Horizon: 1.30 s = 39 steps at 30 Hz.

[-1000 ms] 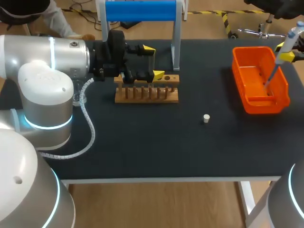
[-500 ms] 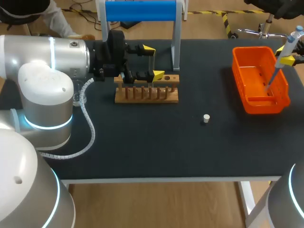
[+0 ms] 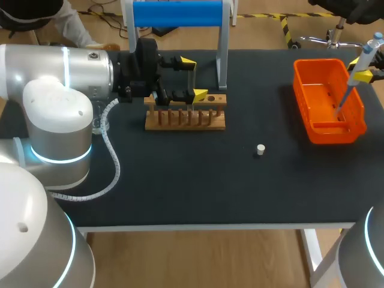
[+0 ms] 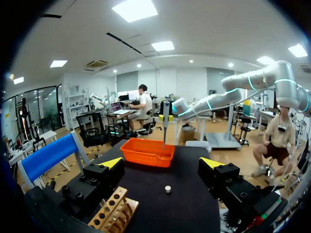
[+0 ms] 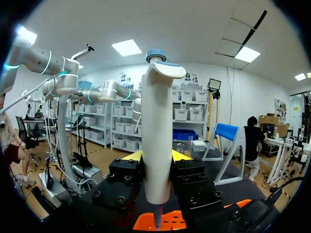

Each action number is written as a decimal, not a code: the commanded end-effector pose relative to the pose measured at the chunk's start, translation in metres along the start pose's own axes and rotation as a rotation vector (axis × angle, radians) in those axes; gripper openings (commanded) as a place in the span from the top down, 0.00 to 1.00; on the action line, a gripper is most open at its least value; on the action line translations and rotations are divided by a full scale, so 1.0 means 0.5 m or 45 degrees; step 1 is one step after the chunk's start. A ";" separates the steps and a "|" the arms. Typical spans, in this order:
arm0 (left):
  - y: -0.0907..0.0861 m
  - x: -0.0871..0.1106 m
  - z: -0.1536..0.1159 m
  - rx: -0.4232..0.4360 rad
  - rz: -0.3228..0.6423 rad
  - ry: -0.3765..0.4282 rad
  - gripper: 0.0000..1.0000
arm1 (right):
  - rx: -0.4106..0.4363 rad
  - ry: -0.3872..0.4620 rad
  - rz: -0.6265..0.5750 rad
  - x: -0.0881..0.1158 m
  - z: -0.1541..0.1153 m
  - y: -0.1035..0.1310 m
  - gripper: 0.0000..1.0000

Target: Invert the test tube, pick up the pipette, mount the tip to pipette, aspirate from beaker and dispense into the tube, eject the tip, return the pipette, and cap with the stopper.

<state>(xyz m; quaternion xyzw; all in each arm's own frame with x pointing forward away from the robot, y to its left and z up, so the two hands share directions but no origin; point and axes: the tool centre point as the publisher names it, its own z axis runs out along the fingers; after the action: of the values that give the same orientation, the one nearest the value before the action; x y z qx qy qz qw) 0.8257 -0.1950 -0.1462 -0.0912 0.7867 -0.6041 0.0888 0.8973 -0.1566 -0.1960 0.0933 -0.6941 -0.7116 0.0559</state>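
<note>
My right gripper point(image 3: 362, 71) is shut on the white pipette point(image 3: 359, 67), held almost upright over the orange bin point(image 3: 312, 129). In the right wrist view the pipette point(image 5: 156, 145) stands between the yellow-tipped fingers and its thin lower end points into the bin point(image 5: 172, 222). My left gripper point(image 3: 194, 78) hangs open just above the back of the wooden tube rack point(image 3: 186, 119). A faint clear upright shape between its fingers could be the test tube; I cannot tell. The left wrist view shows the rack point(image 4: 114, 213) under the open gripper point(image 4: 163, 163). The white stopper point(image 3: 260, 149) lies on the mat.
A blue-topped pipette stand point(image 3: 180, 13) rises behind the rack at the table's far edge. Something glassy point(image 3: 99, 123) sits half hidden behind my left arm. The stopper point(image 4: 167, 189) lies alone between the rack and the bin point(image 4: 147, 152).
The right gripper has carried the pipette slightly right and lower over the orange bin. The left arm and the stopper have stayed in place.
</note>
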 end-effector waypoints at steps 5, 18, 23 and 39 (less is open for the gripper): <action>0.002 -0.003 0.002 -0.016 -0.017 -0.011 0.00 | 0.000 0.010 0.000 -0.004 -0.006 -0.001 1.00; -0.050 -0.043 0.125 -0.121 -0.175 -0.071 0.00 | 0.000 0.010 0.000 -0.004 -0.006 -0.001 1.00; -0.096 -0.047 0.192 -0.148 -0.200 -0.093 0.00 | 0.000 0.010 0.000 -0.004 -0.006 -0.001 1.00; -0.183 -0.046 0.433 -0.159 -0.165 -0.082 0.00 | 0.000 0.010 0.000 -0.004 -0.006 -0.001 1.00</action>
<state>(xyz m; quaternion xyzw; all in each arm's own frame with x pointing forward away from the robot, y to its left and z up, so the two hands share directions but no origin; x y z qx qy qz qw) 0.8795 -0.3451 -0.0956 -0.1657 0.8011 -0.5707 0.0712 0.8974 -0.1568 -0.1960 0.0934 -0.6941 -0.7116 0.0561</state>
